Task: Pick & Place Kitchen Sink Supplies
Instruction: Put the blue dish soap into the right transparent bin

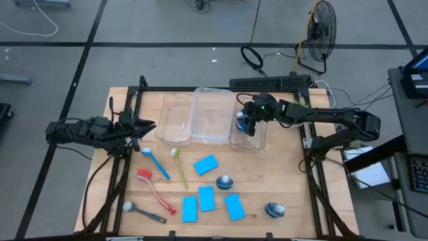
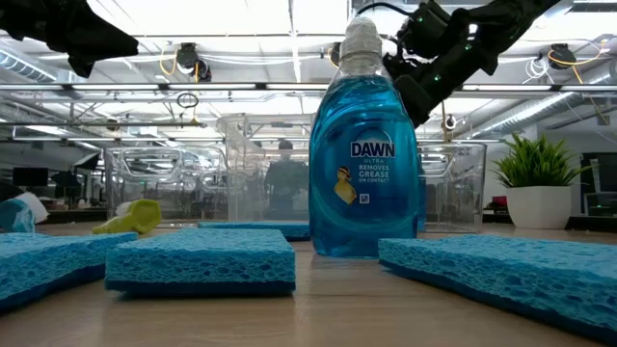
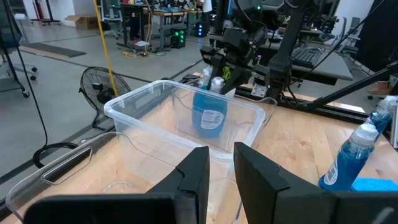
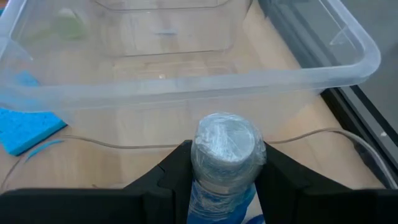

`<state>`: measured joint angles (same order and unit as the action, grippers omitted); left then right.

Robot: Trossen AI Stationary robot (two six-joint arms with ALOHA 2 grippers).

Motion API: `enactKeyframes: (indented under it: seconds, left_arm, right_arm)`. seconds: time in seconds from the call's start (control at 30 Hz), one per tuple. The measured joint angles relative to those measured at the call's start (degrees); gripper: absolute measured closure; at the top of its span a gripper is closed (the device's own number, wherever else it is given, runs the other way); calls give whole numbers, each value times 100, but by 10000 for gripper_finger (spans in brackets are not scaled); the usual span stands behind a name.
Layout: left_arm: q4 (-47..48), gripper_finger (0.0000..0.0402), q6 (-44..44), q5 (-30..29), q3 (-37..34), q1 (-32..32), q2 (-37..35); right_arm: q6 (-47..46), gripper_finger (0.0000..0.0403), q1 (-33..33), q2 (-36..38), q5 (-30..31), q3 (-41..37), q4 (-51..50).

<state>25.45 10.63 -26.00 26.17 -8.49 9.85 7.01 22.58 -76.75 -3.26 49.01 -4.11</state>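
My right gripper (image 1: 248, 123) is shut on a blue-liquid bottle (image 3: 209, 114) over the rightmost clear bin (image 1: 257, 140). My left gripper (image 3: 221, 167) waits at the table's left (image 1: 144, 126), fingers a little apart with nothing between them. On the wood are blue sponges (image 1: 206, 164) (image 1: 189, 209) (image 1: 234, 206), two more bottles (image 1: 225, 181) (image 1: 275, 210), and the blue (image 1: 155, 163), yellow-green (image 1: 179, 166), red (image 1: 155, 189) and grey-black (image 1: 144, 212) brushes. One bottle (image 2: 364, 145) stands upright in the low view. My right gripper pinches the bottle's neck just under its pale cap (image 4: 229, 148) between its two fingers (image 4: 177, 168). They come slanting down from the table's far right. The body hangs below them, a little tilted, down inside the bin (image 3: 186, 102). Whether its base touches the bin floor I cannot tell.
Two more clear bins (image 1: 175, 117) (image 1: 214, 112) stand side by side left of the rightmost one, at the table's far middle. A potted plant (image 2: 540, 188) shows at the right in the low view. Black frame rails (image 1: 314, 174) run along both table sides.
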Motion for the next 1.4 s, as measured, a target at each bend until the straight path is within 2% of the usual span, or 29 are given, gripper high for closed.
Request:
enactKeyframes:
  seconds: [0.17,0.47,0.73,0.93,1.2,1.4]
  left_arm:
    - [-1,325,2,0,0,2,2]
    - [0,325,6,-2,0,0,2]
    - [0,325,15,-2,0,2,2]
    - [-3,325,13,-4,0,2,2]
    - [-22,325,13,-5,0,1,1]
    - [-45,325,21,-7,0,2,2]
  right_arm:
    - [-31,270,63,0,-1,0,-12]
    - [-26,220,71,2,47,-2,-43]
    - [25,193,71,97,82,-2,-59]
    - [183,174,60,451,619,-2,-64]
    - [166,161,16,1173,646,-4,-62]
    - [184,167,-310,1939,625,-4,-141]
